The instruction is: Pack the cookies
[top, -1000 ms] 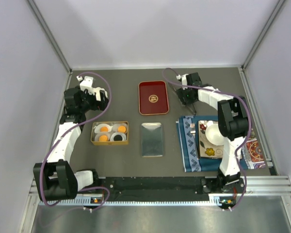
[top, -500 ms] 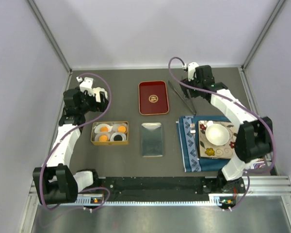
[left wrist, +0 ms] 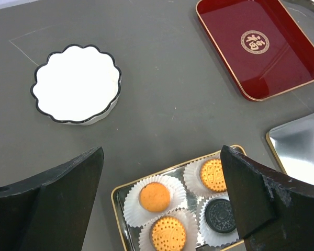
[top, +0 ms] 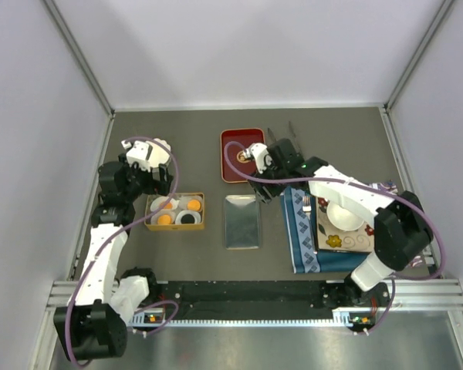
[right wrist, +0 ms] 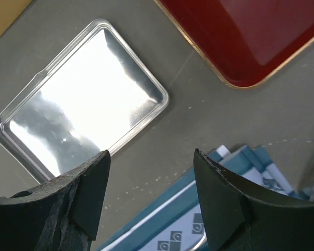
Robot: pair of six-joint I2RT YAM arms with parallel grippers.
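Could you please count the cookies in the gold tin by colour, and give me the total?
Orange cookies: 3
Black cookies: 1
Total: 4

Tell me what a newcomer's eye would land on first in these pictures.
Three orange cookies and one black cookie, each in a white paper cup, fill a gold tin on the left of the table. A glossy red tray with a gold emblem lies at the far middle. A shiny silver tray sits nearer, between the tin and a blue patterned cloth.
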